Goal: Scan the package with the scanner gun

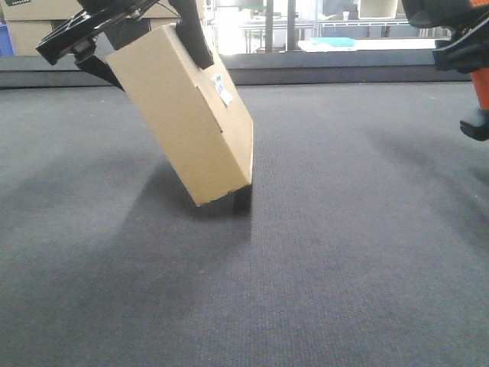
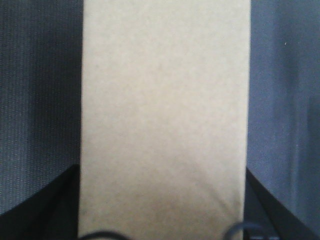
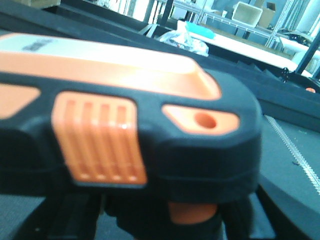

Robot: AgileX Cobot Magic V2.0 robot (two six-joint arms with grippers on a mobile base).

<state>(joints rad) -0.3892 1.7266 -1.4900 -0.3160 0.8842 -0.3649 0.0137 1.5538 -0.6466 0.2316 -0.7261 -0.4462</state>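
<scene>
The package [image 1: 179, 115] is a plain brown box that hangs tilted, its top leaning left. A small white barcode label [image 1: 221, 89] shows on its right-hand face. Its lower corner sits at or just above the grey mat [image 1: 321, 260]; I cannot tell whether they touch. My left gripper [image 1: 145, 34] is shut on the box's upper end. In the left wrist view the package [image 2: 165, 110] fills the middle between black fingers [image 2: 45, 210]. At the top right, my right gripper [image 1: 458, 38] is shut on the scanner gun [image 1: 482, 88]. The scanner gun's [image 3: 150, 125] black and orange head fills the right wrist view.
A dark raised edge [image 1: 344, 76] borders the mat at the back. Bigger cardboard boxes [image 1: 38, 15] stand beyond it on the left. Metal shelving and a white table with a teal item [image 3: 200, 30] stand further back.
</scene>
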